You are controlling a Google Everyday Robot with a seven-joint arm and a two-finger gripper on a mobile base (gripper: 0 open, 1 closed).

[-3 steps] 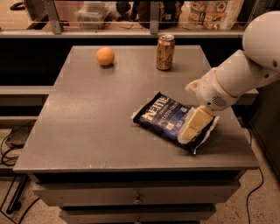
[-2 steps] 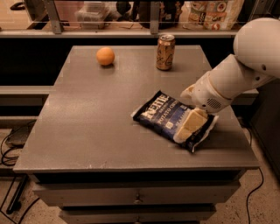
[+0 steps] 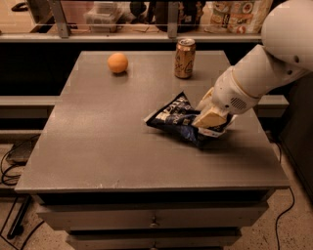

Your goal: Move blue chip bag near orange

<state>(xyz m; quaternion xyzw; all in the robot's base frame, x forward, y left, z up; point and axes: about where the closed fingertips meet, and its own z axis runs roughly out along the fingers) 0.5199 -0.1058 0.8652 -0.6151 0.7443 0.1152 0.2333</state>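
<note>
The blue chip bag [image 3: 172,118] lies on the grey table [image 3: 98,146], right of the middle, crumpled and bunched up at its right end. My gripper [image 3: 209,118] comes in from the right on the white arm and is closing on the bag's right end, with one tan finger [image 3: 211,117] showing on top of it. The orange [image 3: 118,63] sits at the far left of the table, well apart from the bag.
A gold-tan drink can [image 3: 185,58] stands upright at the back of the table, just behind the bag and the gripper. A shelf with containers [image 3: 102,12] runs behind the table. Cables [image 3: 10,168] lie on the floor at the left.
The gripper is closing in on the bag's right end, and the bag has gone from lying flat to bunched up and slightly raised. The orange and the can have not moved.
</note>
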